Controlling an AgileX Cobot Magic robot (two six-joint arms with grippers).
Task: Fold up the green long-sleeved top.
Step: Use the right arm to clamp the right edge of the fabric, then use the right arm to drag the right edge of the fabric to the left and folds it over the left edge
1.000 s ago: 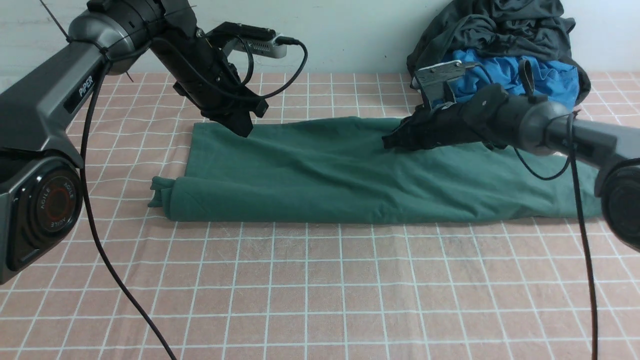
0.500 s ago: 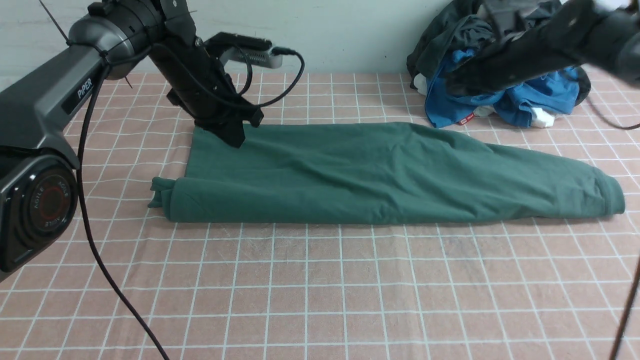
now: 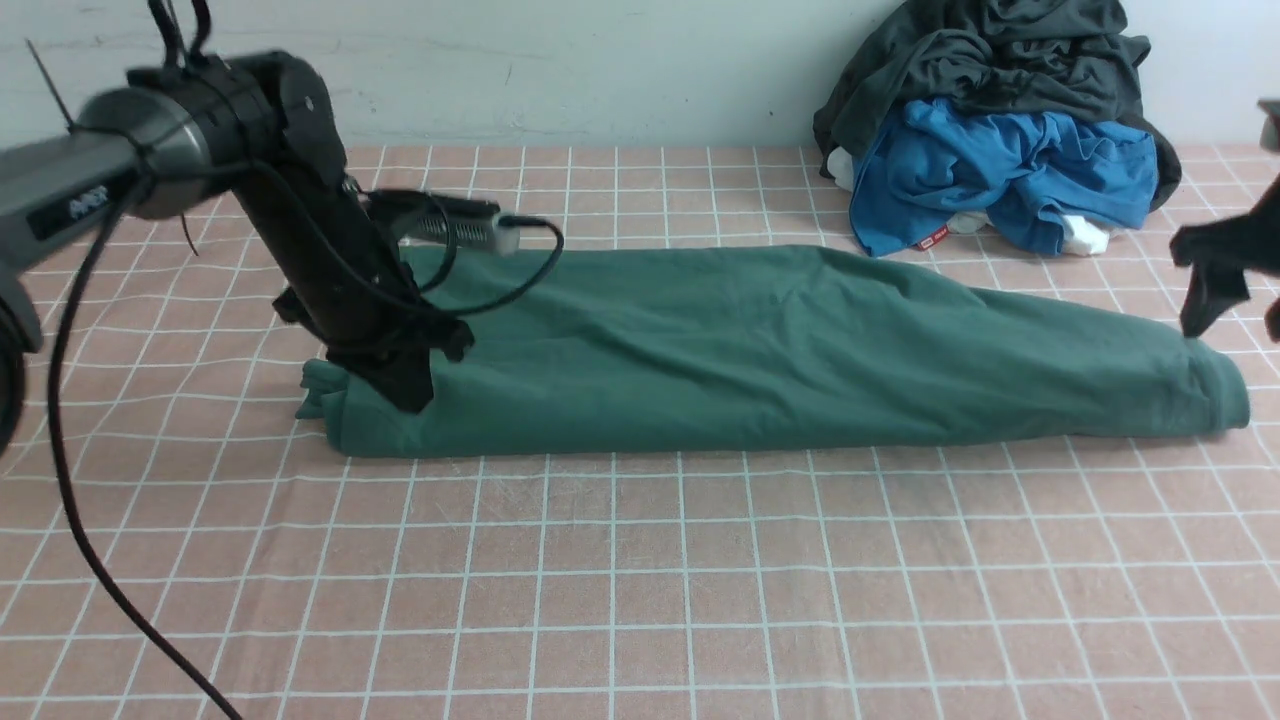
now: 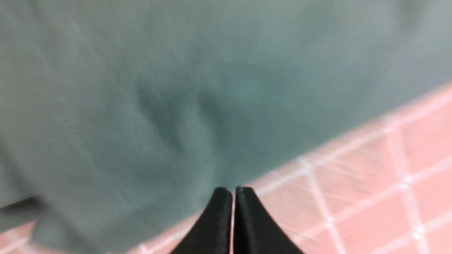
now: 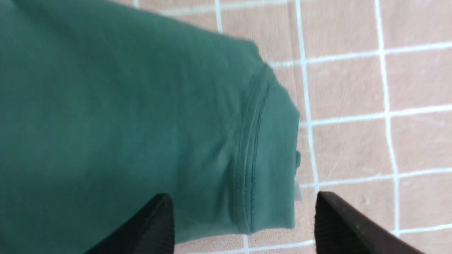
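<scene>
The green long-sleeved top (image 3: pixel 760 350) lies folded into a long strip across the pink checked cloth. My left gripper (image 3: pixel 408 398) hangs low over the strip's left end, near its front edge. In the left wrist view that gripper (image 4: pixel 231 192) is shut with nothing between its fingers, just over the edge of the top (image 4: pixel 159 88). My right gripper (image 3: pixel 1232 322) is open at the strip's right end. In the right wrist view its fingertips (image 5: pixel 163 215) stand wide apart. The stitched end of the top (image 5: pixel 254 148) lies under the gap of the right gripper (image 5: pixel 243 210).
A heap of clothes sits at the back right against the wall: a dark grey-black garment (image 3: pixel 990 60) over a bright blue one (image 3: pixel 1000 170). The pink checked tablecloth (image 3: pixel 640 580) stretches in front of the top. The left arm's cable (image 3: pixel 95 570) trails down over the cloth at near left.
The left gripper moved from the strip's far left corner toward its near left edge. The right arm lifted off the middle of the top, swung to its right end and opened.
</scene>
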